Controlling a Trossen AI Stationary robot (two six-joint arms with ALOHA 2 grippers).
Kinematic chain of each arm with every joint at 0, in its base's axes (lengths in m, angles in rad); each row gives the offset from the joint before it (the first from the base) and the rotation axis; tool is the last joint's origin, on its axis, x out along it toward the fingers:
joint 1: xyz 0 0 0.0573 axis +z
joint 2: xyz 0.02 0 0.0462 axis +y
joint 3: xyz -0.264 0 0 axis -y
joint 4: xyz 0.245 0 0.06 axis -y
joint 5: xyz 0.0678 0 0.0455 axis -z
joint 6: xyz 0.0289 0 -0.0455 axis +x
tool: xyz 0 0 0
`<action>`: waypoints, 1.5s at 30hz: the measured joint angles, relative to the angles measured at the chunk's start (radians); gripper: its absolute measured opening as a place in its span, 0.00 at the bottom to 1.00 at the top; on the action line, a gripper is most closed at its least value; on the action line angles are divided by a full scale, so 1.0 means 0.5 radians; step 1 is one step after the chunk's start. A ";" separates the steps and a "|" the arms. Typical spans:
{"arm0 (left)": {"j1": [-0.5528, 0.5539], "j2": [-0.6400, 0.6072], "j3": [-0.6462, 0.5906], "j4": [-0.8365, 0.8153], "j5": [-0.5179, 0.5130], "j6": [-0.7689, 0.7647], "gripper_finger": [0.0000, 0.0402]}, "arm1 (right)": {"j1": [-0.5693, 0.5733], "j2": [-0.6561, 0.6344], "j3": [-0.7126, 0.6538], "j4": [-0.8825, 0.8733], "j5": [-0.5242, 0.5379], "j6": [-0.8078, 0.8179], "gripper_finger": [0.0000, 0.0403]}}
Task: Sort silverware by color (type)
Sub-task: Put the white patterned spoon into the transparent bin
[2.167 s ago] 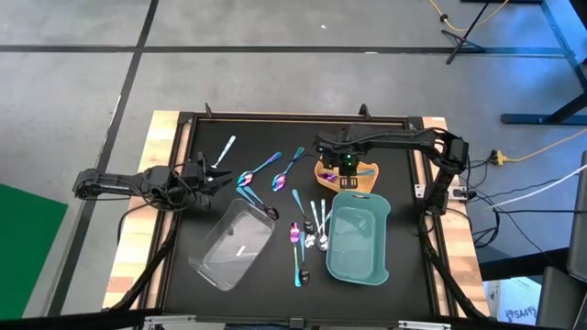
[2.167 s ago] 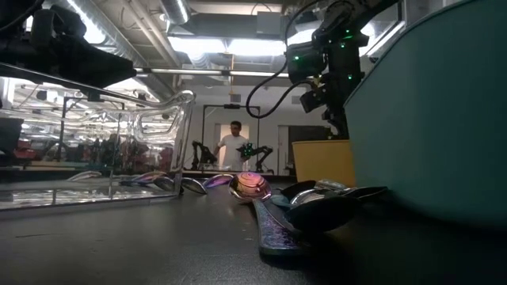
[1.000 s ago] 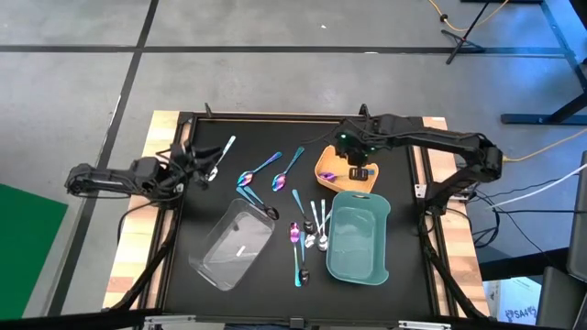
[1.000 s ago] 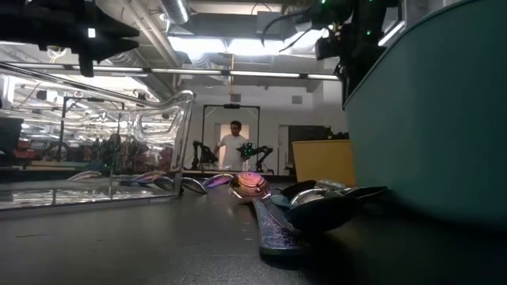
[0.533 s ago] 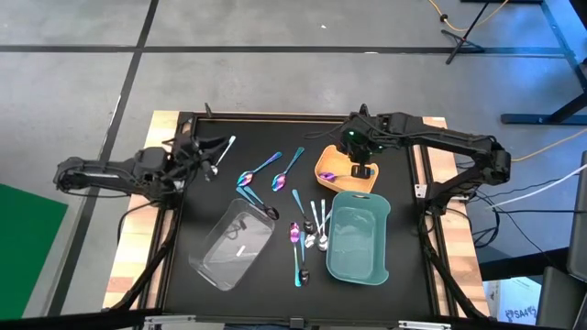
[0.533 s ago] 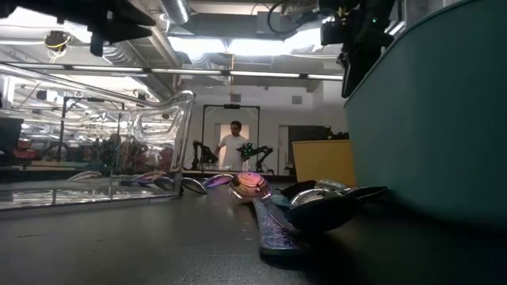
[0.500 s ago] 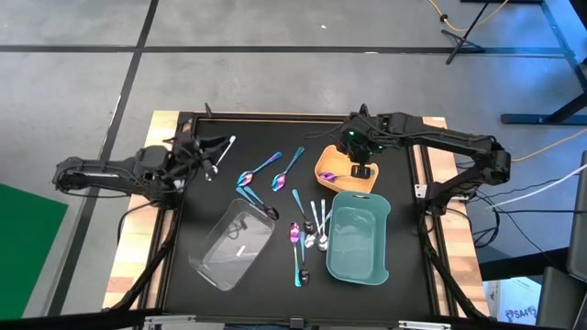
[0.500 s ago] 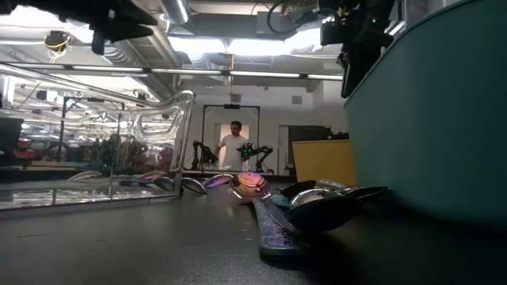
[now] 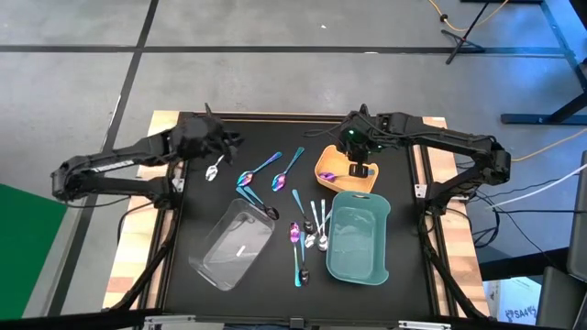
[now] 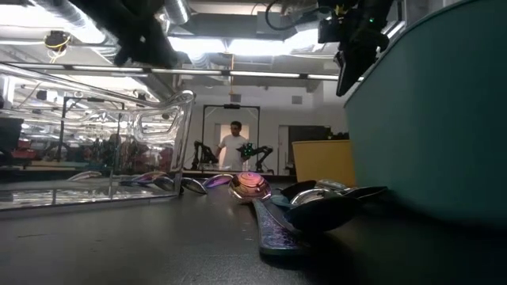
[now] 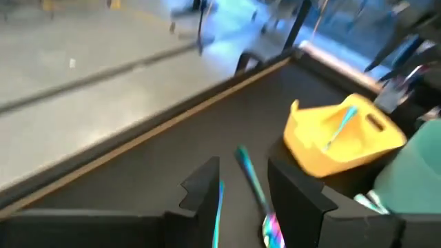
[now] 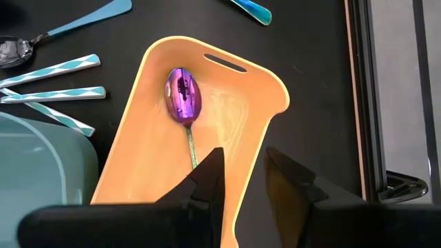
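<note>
- Nearest the bottom edge of the high view I see the teal plastic bin point(image 9: 358, 240) and the clear plastic tray point(image 9: 234, 243); between them lies a cluster of silver and teal-handled utensils point(image 9: 310, 229), unsorted by my reading.
- At centre frame two iridescent blue-purple spoons point(image 9: 275, 170) lie loose on the black table mat point(image 9: 275, 133), well apart from any bin.
- Right of centre, my right gripper point(image 9: 359, 168) hangs over the yellow plastic tray point(image 12: 234, 83), fingers parted and holding nothing; one purple-bowled spoon point(image 12: 183, 96) lies inside, so I judge this tray takes the iridescent ones.
- Upper left, my left gripper point(image 9: 227, 140) is raised above the mat's far edge, fingers apart and empty, with a shiny silver spoon point(image 9: 213, 170) just below it, probably my next pick.
</note>
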 joint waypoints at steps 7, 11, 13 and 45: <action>0.319 0.287 0.043 -0.099 0.307 -0.002 0.29 | 0.000 0.000 0.000 0.000 0.000 0.000 0.22; 0.455 0.430 0.043 -0.135 0.420 -0.001 0.29 | 0.000 0.000 0.000 0.000 0.000 0.000 0.22; 0.512 0.497 0.043 -0.172 0.453 -0.001 0.29 | 0.000 0.000 0.000 0.000 -0.001 -0.001 0.22; 0.871 1.124 0.043 -0.579 0.381 0.018 0.29 | 0.000 0.000 0.000 -0.001 -0.001 -0.001 0.22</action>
